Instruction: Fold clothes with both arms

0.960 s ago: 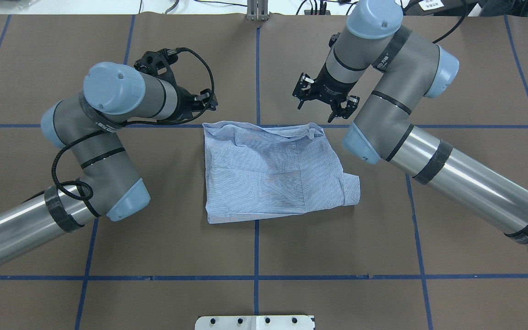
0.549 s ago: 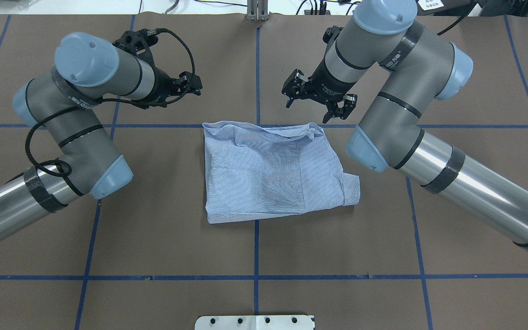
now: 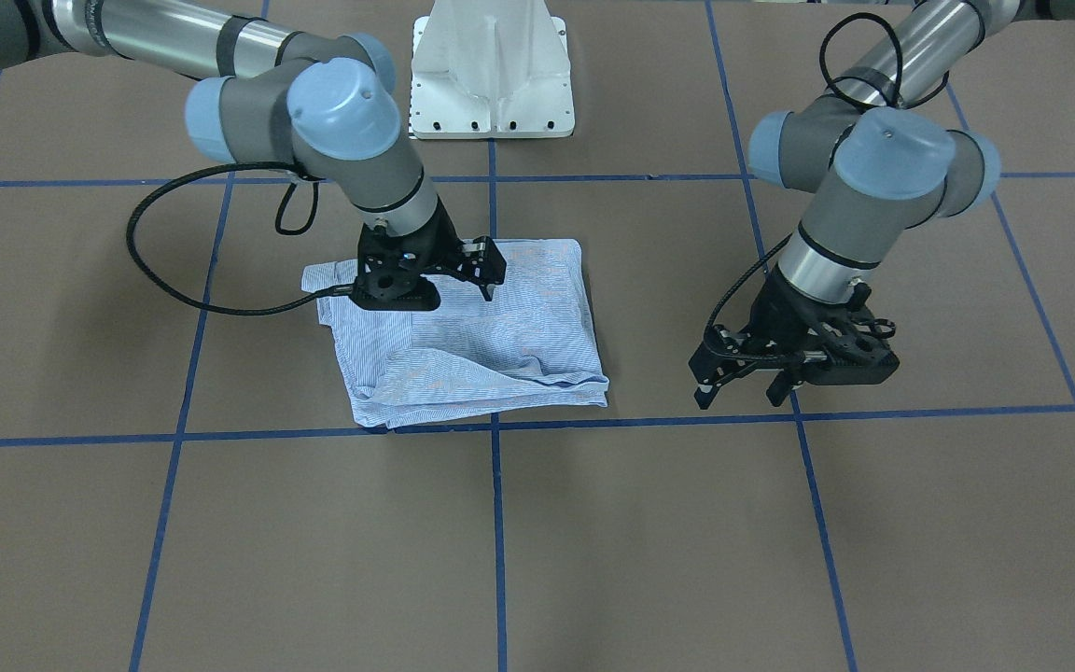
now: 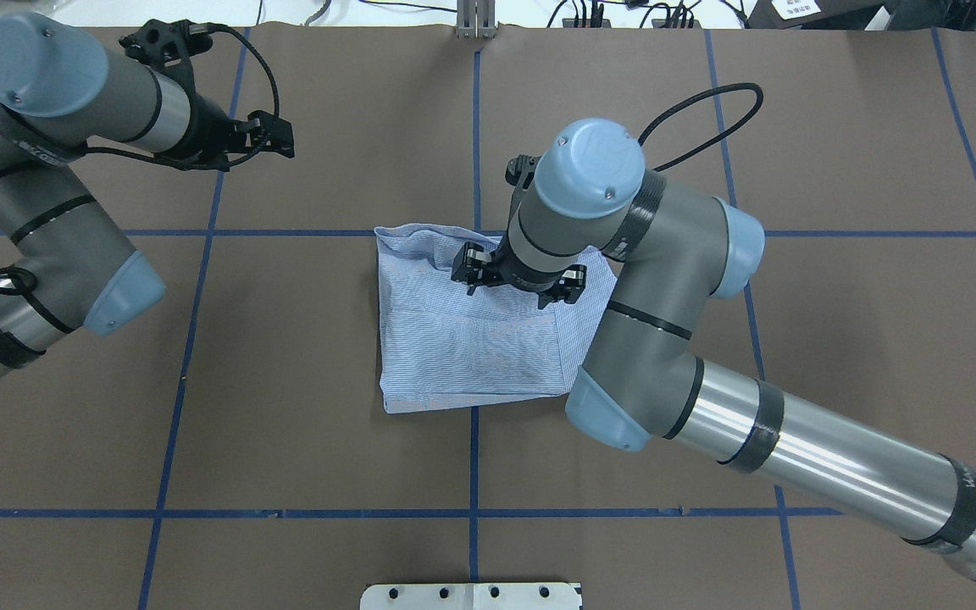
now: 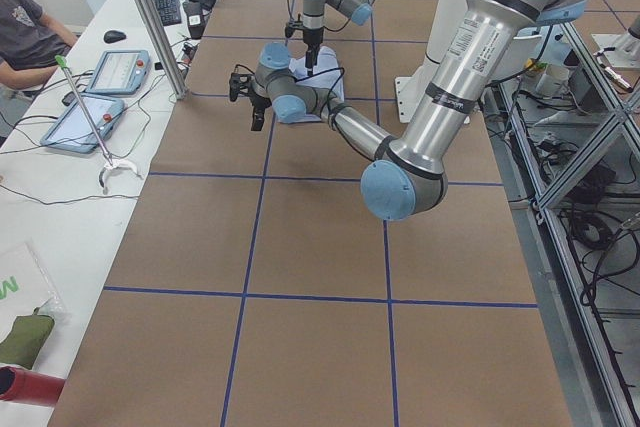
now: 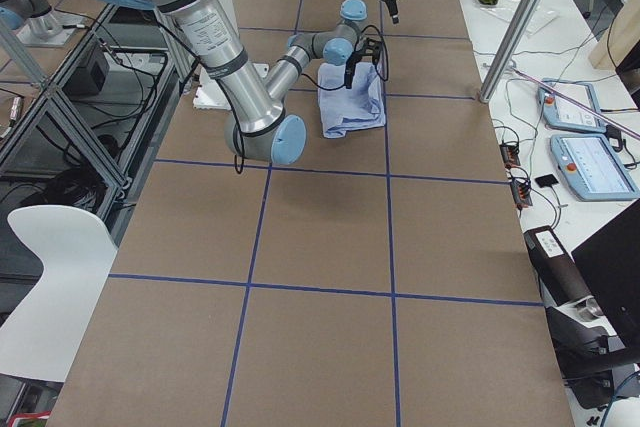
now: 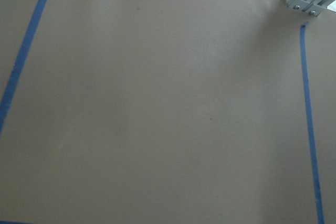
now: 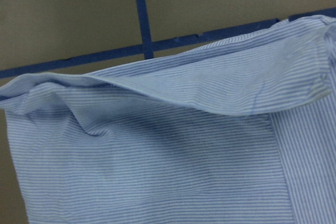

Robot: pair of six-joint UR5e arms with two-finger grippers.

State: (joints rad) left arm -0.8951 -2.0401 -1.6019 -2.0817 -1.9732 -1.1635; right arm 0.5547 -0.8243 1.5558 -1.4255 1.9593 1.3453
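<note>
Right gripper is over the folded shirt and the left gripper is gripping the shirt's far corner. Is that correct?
Not quite. The right gripper is over the folded shirt, but the left gripper grips nothing: it is open over bare table, well clear of the shirt. The overhead exterior view shows it.

A robotics lab: teach pendants (image 6: 595,167), aluminium framing (image 5: 150,22), tape-gridded table (image 4: 285,381).

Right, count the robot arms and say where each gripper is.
2. The right arm has the right gripper over the folded shirt. The left arm has the left gripper over bare table, clear of the shirt.
</note>
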